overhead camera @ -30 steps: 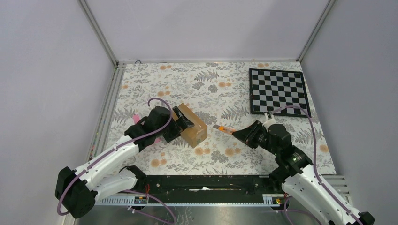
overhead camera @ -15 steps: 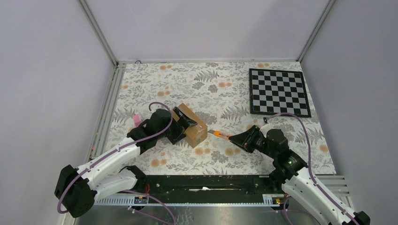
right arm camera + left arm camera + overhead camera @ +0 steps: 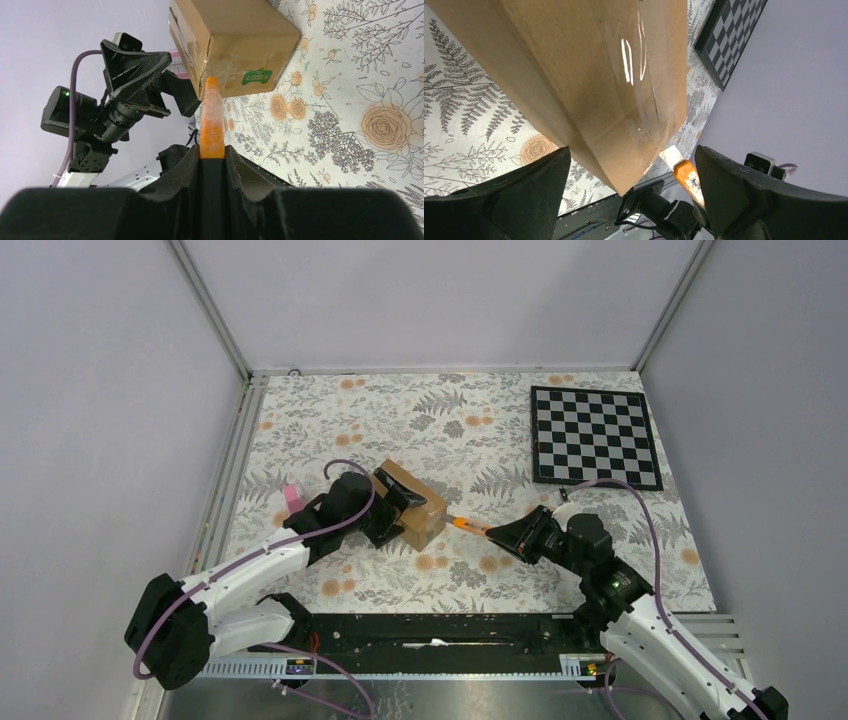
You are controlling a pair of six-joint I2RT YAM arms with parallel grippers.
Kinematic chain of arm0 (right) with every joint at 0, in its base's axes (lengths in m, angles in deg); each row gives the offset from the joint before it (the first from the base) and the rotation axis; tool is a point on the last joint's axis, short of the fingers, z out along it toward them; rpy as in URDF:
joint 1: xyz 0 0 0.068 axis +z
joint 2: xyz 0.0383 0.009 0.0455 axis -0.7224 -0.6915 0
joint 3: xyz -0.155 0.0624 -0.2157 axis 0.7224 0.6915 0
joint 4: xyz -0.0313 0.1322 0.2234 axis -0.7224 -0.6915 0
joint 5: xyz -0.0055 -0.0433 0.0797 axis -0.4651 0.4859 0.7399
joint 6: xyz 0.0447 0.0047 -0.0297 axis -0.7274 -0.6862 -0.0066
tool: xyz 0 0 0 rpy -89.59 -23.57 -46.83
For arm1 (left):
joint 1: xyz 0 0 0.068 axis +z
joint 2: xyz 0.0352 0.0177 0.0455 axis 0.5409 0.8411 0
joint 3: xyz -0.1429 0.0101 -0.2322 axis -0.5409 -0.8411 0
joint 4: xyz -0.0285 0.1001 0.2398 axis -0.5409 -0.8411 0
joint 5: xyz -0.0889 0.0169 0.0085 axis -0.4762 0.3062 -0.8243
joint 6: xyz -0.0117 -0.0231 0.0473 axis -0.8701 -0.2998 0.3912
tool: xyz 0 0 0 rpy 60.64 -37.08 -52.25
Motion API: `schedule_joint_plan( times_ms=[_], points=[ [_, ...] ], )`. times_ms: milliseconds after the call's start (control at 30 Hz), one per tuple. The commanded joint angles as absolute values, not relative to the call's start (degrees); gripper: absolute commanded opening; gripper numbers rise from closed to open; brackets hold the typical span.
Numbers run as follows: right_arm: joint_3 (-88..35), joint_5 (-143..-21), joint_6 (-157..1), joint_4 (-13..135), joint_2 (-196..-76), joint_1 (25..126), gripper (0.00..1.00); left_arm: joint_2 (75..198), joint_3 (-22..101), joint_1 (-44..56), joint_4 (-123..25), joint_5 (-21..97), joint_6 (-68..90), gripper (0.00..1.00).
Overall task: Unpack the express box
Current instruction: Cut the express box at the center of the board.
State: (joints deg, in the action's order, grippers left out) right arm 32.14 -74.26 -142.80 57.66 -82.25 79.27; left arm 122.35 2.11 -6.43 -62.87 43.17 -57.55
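Mid-table (image 3: 480,430): one express box (image 3: 418,506), one cutter (image 3: 467,526), maybe touching.

Green sticker (image 3: 256,76) on express box (image 3: 235,40): illegible

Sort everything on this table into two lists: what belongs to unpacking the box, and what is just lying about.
In the job: express box, between the fingers of the open left gripper; orange cutter, held in the right gripper, pointing at the box's taped end.
Lying about: pink object on the left; chessboard at the far right.
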Motion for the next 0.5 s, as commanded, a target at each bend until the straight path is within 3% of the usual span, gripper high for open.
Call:
schedule_joint_plan(
  times_ms=[0,467],
  points=[
    [31.68,-76.05,-142.65,60.13,-80.49,79.39,0.0,123.92,1.84,-6.7,-57.43,42.24,-59.85,0.99],
    [37.74,-81.63,-148.58,61.1,-73.21,79.39,0.0,123.81,1.39,-6.71,-56.12,40.9,-61.13,0.99]
  ],
)
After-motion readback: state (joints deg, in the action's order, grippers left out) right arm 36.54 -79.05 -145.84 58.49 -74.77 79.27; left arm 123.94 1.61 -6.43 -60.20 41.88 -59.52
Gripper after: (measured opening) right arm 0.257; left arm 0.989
